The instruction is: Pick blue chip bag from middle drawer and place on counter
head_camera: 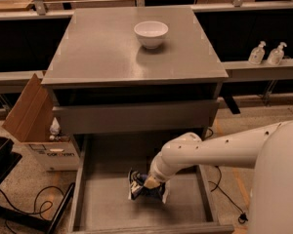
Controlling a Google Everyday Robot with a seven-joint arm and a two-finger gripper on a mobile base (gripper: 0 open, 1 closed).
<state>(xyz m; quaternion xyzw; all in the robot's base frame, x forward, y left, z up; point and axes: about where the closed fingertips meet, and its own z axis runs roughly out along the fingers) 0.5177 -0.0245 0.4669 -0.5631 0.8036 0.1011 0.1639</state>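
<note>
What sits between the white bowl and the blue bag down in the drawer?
In the camera view: grey counter, a closed drawer front, then the middle drawer floor. The gripper is at the blue chip bag.

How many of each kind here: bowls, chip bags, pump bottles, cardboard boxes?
Bowls: 1, white bowl on counter
Chip bags: 1, blue chip bag in middle drawer, gripper at it
Pump bottles: 2
Cardboard boxes: 1
Total: 5
</note>
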